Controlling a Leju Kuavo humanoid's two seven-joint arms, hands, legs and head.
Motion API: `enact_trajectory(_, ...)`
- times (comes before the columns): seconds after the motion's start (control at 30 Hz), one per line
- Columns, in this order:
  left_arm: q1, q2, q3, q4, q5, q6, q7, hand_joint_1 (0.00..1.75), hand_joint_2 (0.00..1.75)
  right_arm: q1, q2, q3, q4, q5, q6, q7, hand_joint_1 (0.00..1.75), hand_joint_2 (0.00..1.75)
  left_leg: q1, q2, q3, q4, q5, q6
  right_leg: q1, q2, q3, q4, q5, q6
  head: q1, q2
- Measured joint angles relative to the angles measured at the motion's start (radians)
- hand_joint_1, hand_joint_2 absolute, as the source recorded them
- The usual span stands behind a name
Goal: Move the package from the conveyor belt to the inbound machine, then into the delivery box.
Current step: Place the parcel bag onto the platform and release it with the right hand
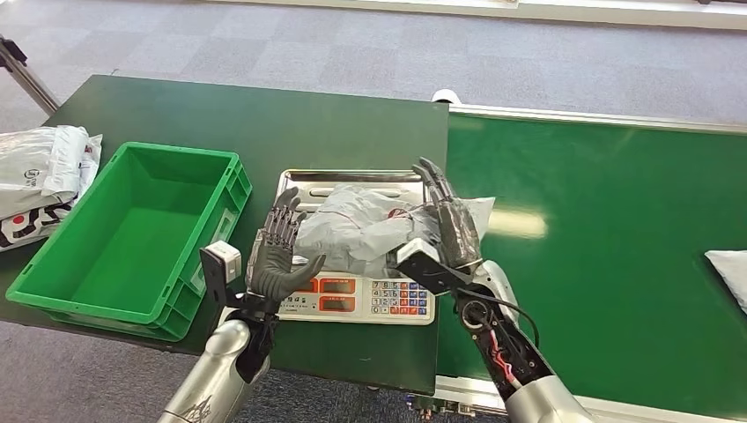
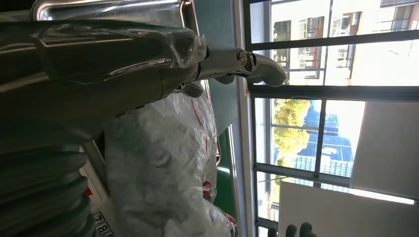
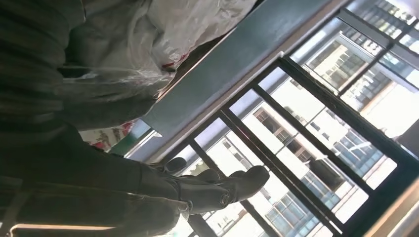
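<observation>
Perhaps four packages (image 1: 366, 227), one crate (image 1: 132, 238).

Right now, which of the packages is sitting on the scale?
The crinkled grey package between the left hand and right hand; another lies on the conveyor belt, others left of the green bin.

Green crate (image 1: 132, 231), seemingly silvery-white package (image 1: 361, 227)

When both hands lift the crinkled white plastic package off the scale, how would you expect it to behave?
The crinkled white plastic package looks soft and wrinkled, so it will probably sag between the left hand and right hand. Its glossy film may be slippery.
</observation>
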State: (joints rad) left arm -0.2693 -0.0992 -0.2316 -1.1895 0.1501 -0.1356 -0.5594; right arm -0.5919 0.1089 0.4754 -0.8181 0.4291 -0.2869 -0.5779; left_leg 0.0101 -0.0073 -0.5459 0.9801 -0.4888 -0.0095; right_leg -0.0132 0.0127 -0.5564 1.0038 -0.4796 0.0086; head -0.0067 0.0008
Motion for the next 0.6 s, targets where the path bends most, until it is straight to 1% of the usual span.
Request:
enact_trajectory(0.07,0.004,0.0,0.0,-0.001,0.003,0.009,0.003,0.0,1.75,0.035,0.0,-0.047,-0.048,-0.092,0.005,-0.008,0.0,1.75,0.0,0.0,0.0,0.0,0.0,0.0,0.0,0.0,0.0,0.0,0.0,0.0,0.0,0.0)
enact_trajectory(0.17,0.01,-0.002,0.0,-0.002,0.009,0.024,0.008,0.0,1.75,0.091,-0.001,-0.13,-0.119,-0.244,0.047,0.01,0.0,1.75,0.0,-0.001,-0.001,0.0,0.0,0.0,0.0,0.0,0.0,0.0,0.0,0.0,0.0,0.0)
enact_trajectory(0.23,0.012,-0.002,-0.001,-0.002,0.013,0.029,0.008,0.0,1.75,0.128,-0.005,-0.183,-0.153,-0.299,0.076,0.015,0.0,1.75,0.0,-0.001,-0.001,0.0,0.0,0.0,0.0,-0.001,-0.001,0.0,0.0,0.0,0.0,0.0)
enact_trajectory(0.37,0.012,-0.003,-0.002,0.002,0.019,0.031,0.001,0.0,1.75,0.192,-0.016,-0.254,-0.202,-0.313,0.122,-0.001,0.0,1.75,0.0,-0.001,-0.001,0.0,0.0,0.0,0.0,0.0,-0.001,0.0,0.0,0.0,0.0,0.0)
enact_trajectory(0.6,0.008,-0.008,-0.002,0.016,0.021,0.039,-0.01,0.0,1.75,0.266,-0.024,-0.323,-0.281,-0.337,0.163,0.003,0.0,1.75,0.0,0.0,-0.001,0.0,0.0,0.0,0.0,0.0,-0.001,0.0,0.0,0.0,0.0,0.0)
